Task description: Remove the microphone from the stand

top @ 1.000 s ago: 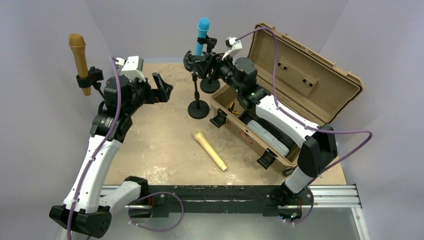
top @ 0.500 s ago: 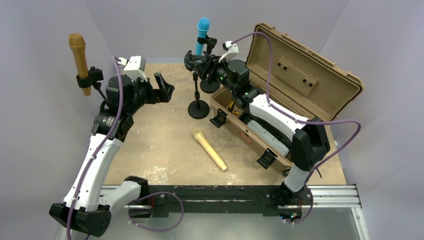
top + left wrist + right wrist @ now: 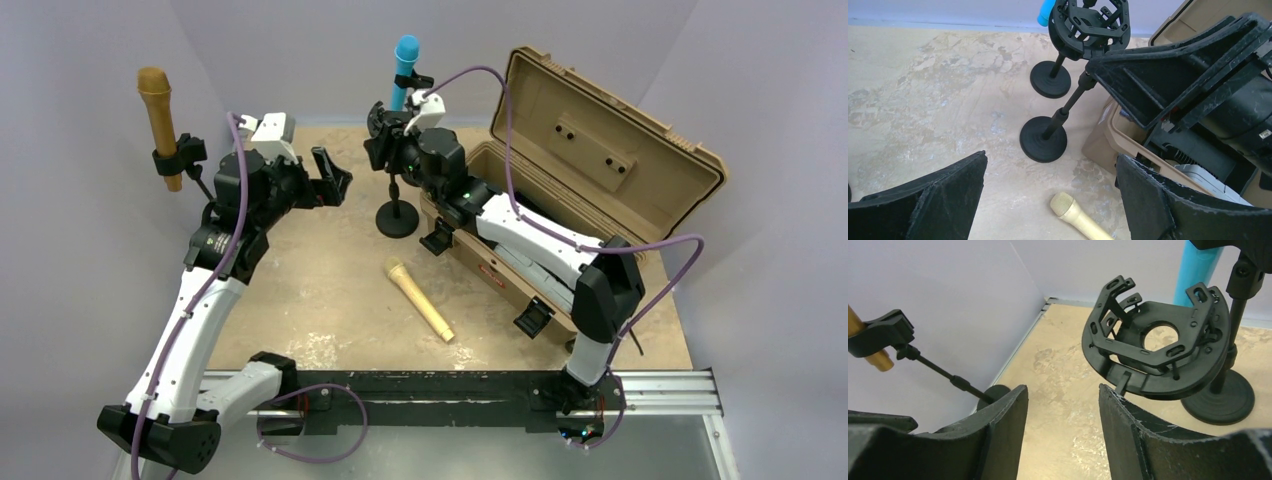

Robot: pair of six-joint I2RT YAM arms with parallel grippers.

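Your right pincer (image 3: 1062, 395), spread apart, is the nearer one to the upright blue microphone (image 3: 1199, 267), which stands just beyond it, slightly right.

Three stands rise toward the back of the table (image 3: 300, 285). The left stand (image 3: 180, 157) is beside the left wall, with the left microphone (image 3: 157, 108) upright in its clip. The middle stand (image 3: 397, 217) is near the centre, just left of the case (image 3: 505, 280), and carries a ring mount (image 3: 1158, 350) at its top. The rear stand (image 3: 1050, 79) has its base just behind the middle stand's base and bears the rear microphone (image 3: 405, 58). The loose microphone (image 3: 420, 300) lies flat on the table before the middle stand and left of the case, its head pointing back. The case fills the right side, its lid (image 3: 610, 135) raised toward the back right.
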